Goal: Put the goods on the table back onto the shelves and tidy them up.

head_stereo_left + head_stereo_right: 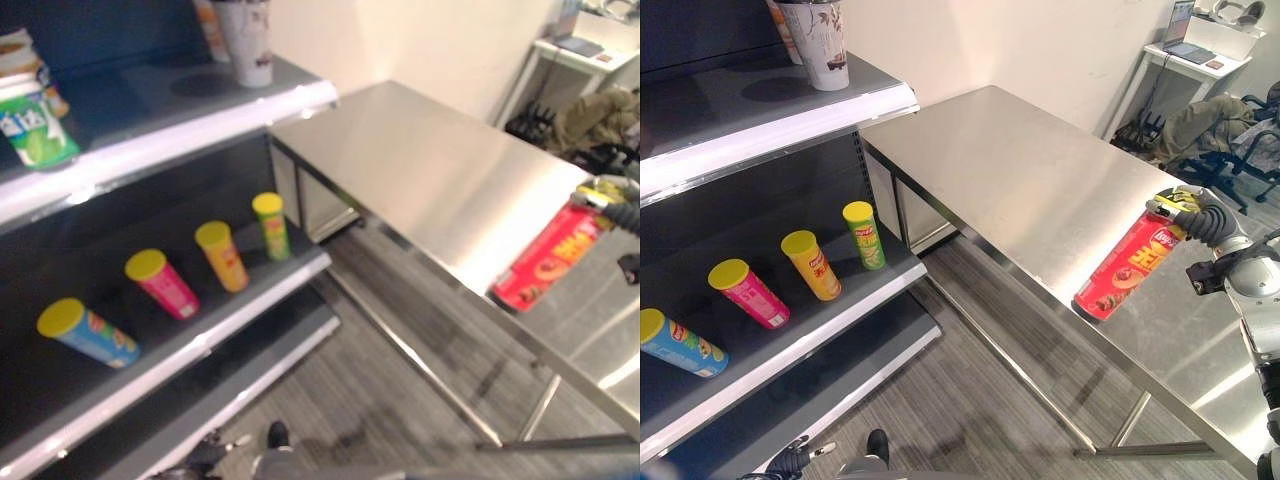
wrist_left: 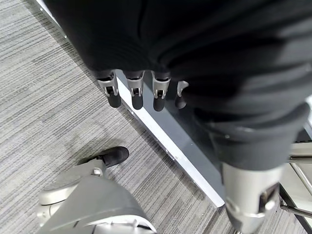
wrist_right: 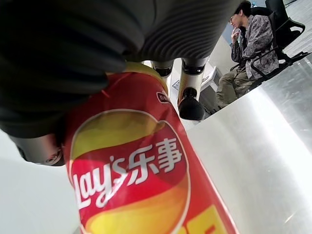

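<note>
A red can of chips (image 1: pixel 1127 265) is being held by the right hand (image 1: pixel 1195 215), with the fingers curled round its top end. The can is being kept tilted, its bottom end hanging low over the near edge of the steel table (image 1: pixel 1040 170); whether that end is touching the table cannot be told. Nothing else is being seen lying on the part of the table that shows.

Far off to the left of the hand, the shelves (image 1: pixel 770 110) are standing. On the middle shelf, four cans with yellow lids are being kept in a row: a blue can (image 1: pixel 685 343), a pink can (image 1: pixel 748 293), an orange can (image 1: pixel 812 264) and a green can (image 1: pixel 864 235). A white cup (image 1: pixel 823 38) is being kept on the shelf above.

So most of the job is looking done. The red can is still waiting to be carried over to the row.

The left hand (image 2: pixel 139 90) is being held down by the floor, fingers loose and holding nothing.
</note>
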Controlling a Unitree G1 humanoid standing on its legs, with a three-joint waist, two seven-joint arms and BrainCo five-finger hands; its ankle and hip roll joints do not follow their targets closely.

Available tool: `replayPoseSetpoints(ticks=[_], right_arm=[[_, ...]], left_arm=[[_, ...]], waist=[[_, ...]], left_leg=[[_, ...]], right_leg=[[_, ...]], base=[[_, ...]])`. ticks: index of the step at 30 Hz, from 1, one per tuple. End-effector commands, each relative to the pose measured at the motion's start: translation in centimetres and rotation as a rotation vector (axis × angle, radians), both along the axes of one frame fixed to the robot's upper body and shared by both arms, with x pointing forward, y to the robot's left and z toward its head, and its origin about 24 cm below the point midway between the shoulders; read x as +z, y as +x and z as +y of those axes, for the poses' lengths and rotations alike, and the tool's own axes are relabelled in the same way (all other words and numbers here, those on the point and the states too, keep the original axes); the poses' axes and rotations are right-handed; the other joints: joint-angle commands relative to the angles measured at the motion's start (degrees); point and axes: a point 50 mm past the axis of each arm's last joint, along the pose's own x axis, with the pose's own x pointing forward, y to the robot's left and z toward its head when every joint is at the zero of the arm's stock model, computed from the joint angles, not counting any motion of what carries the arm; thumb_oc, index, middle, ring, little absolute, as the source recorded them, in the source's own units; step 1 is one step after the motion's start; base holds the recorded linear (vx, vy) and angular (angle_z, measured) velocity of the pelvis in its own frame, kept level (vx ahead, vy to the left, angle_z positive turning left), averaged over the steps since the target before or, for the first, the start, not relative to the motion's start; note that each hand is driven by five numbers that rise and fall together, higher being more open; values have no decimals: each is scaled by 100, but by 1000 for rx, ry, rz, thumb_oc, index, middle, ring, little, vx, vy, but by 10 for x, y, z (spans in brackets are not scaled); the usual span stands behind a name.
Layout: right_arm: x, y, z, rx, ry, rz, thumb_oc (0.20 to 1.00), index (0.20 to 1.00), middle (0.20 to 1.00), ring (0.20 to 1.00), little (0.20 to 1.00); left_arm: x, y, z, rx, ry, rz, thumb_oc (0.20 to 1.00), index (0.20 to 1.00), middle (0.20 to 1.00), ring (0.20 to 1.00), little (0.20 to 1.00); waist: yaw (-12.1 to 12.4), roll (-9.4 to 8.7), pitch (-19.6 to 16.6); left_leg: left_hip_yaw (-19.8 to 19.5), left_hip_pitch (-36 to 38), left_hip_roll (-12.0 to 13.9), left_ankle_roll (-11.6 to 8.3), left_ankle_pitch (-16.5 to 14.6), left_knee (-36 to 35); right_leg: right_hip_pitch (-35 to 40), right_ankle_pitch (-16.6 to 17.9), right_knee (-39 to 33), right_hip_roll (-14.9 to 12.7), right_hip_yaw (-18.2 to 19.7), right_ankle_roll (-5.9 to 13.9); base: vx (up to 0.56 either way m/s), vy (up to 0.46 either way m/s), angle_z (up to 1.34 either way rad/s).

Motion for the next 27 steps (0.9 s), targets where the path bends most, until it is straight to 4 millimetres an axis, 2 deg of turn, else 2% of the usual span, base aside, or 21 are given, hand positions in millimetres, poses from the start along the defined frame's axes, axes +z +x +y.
replayPoseSetpoints(ticks=[1, 4, 5, 8, 9, 10, 12, 13, 14, 15, 16, 17, 19, 20, 21, 22, 23, 24, 25, 27], right_arm=[[54, -4, 12, 13, 31, -324, 200, 200, 200, 200, 200], [58, -7, 15, 13, 48, -380, 200, 200, 200, 200, 200], [65, -10, 23, 35, 81, -471, 200, 200, 200, 200, 200], [74, -17, 35, 75, 109, -577, 200, 200, 200, 200, 200], [81, -18, 43, 108, 108, -618, 200, 200, 200, 200, 200], [81, -18, 43, 107, 108, -618, 200, 200, 200, 200, 200], [90, -20, 59, 183, 130, -682, 200, 200, 200, 200, 200], [97, -24, 68, 228, 121, -721, 200, 200, 200, 200, 200], [98, -24, 68, 228, 121, -722, 200, 200, 200, 200, 200], [100, -24, 75, 269, 124, -732, 200, 200, 200, 200, 200], [104, -24, 86, 332, 114, -739, 200, 200, 200, 200, 200], [118, -20, 109, 461, 133, -767, 200, 200, 200, 200, 200], [122, -21, 116, 507, 136, -775, 200, 200, 200, 200, 200], [122, -21, 116, 507, 135, -775, 200, 200, 200, 200, 200], [126, -23, 118, 520, 113, -777, 200, 200, 200, 200, 200], [126, -23, 118, 520, 112, -777, 200, 200, 200, 200, 200], [124, -23, 117, 515, 89, -758, 200, 200, 200, 200, 200], [124, -23, 117, 515, 88, -757, 200, 200, 200, 200, 200], [118, -21, 116, 498, 43, -708, 200, 200, 200, 200, 200], [111, -21, 114, 486, 39, -679, 200, 200, 200, 200, 200]], left_arm=[[8, 24, 7, -28, 31, -57, 1000, 1000, 1000, 1000, 1000], [9, 25, 8, -29, 34, -61, 1000, 1000, 1000, 1000, 1000], [9, 26, 8, -26, 36, -62, 1000, 1000, 1000, 1000, 1000], [9, 24, 9, -28, 38, -58, 1000, 1000, 1000, 1000, 1000], [11, 27, 10, -45, 45, -64, 1000, 1000, 1000, 1000, 1000], [11, 27, 11, -45, 45, -64, 1000, 1000, 1000, 1000, 1000], [14, 34, 14, -69, 63, -75, 1000, 1000, 1000, 1000, 1000], [19, 42, 17, -71, 78, -104, 1000, 1000, 1000, 1000, 1000], [19, 42, 17, -71, 78, -104, 1000, 1000, 1000, 1000, 1000], [20, 44, 19, -55, 78, -116, 1000, 1000, 1000, 1000, 1000], [21, 45, 20, -30, 72, -130, 1000, 1000, 1000, 1000, 1000], [15, 35, 13, 7, 40, -120, 1000, 1000, 1000, 1000, 1000], [12, 31, 8, 20, 20, -115, 1000, 1000, 1000, 1000, 1000], [12, 32, 7, 20, 18, -115, 1000, 1000, 1000, 1000, 1000], [8, 29, -3, -2, -10, -107, 1000, 1000, 1000, 1000, 1000], [8, 29, -3, -2, -10, -107, 1000, 1000, 1000, 1000, 1000], [4, 25, -9, -2, -21, -87, 1000, 1000, 1000, 1000, 1000], [4, 25, -9, -2, -22, -87, 1000, 1000, 1000, 1000, 1000], [2, 17, -7, 39, -30, -68, 1000, 1000, 1000, 1000, 1000], [-1, 5, -4, 67, -24, -31, 1000, 1000, 1000, 1000, 1000]], waist=[[235, 25, -205], [252, -2, -223], [250, -20, -238], [268, -37, -259], [310, -19, -232], [313, -22, -234], [282, 29, -120], [193, 57, -12], [197, 53, -13], [174, 69, 18], [248, 77, 38], [673, -17, 36], [870, 24, 72], [852, 45, 50], [975, 228, 203], [968, 231, 196], [960, 372, 354], [948, 378, 353], [884, 439, 327], [809, 483, 248]], left_leg=[[44, 338, 269, -350, -771, 251], [46, 332, 212, -309, -813, 257], [62, 345, 103, -228, -882, 238], [69, 388, -65, -107, -958, 158], [48, 383, -167, -10, -980, 115], [51, 381, -170, -9, -979, 114], [-84, 347, -205, 71, -939, 84], [-152, 285, -209, 171, -789, 88], [-146, 280, -209, 169, -787, 88], [-262, 246, -183, 185, -717, 79], [-411, 146, -161, 173, -594, 89], [-691, -202, -192, -15, -285, 113], [-836, -548, -46, -279, 22, 153], [-859, -593, -29, -277, 40, 161], [-1045, -920, 116, -527, 309, 295], [-1054, -932, 118, -527, 310, 299], [-830, -1099, 276, -636, 456, 499], [-843, -1109, 277, -637, 451, 511], [-551, -1010, 436, -673, 391, 599], [-577, -824, 515, -606, 212, 649]], right_leg=[[-45, -45, 281, -407, -69, 215], [-78, 7, 316, -471, -56, 254], [-152, 146, 375, -593, -24, 309], [-321, 446, 529, -810, 28, 358], [-476, 413, 842, -931, 88, 358], [-485, 407, 852, -937, 94, 358], [-671, 261, 1482, -954, 310, 346], [-855, -122, 2027, -750, 676, 191], [-878, -138, 2056, -757, 688, 188], [-947, -464, 2258, -410, 1022, 139], [-1000, -1031, 2443, 176, 1432, 66], [-333, -1346, 1046, 710, 1281, -430], [-159, -1295, 509, 908, 1212, -490], [-175, -1255, 474, 936, 1195, -498], [-24, -1193, 157, 1086, 1050, -597], [-28, -1189, 152, 1091, 1042, -598], [24, -1132, 52, 1042, 768, -643], [27, -1133, 52, 1046, 757, -643], [24, -1169, 40, 944, 569, -654], [18, -1066, 40, 823, 391, -636]], base=[[4, 78, -3], [-3, 95, -2], [-15, 140, -1], [-35, 169, -1], [-57, 149, -1], [-97, 154, 3], [-159, 103, 11], [-172, 73, 22], [-172, 31, 42], [-155, -74, 49], [-370, -353, 102], [-397, -432, 88], [-256, -297, 85], [-253, -160, 68], [-185, -93, 66], [-397, -82, 63], [-225, 10, 106], [-352, 47, 123], [-164, 57, 138], [-241, 246, 162]])
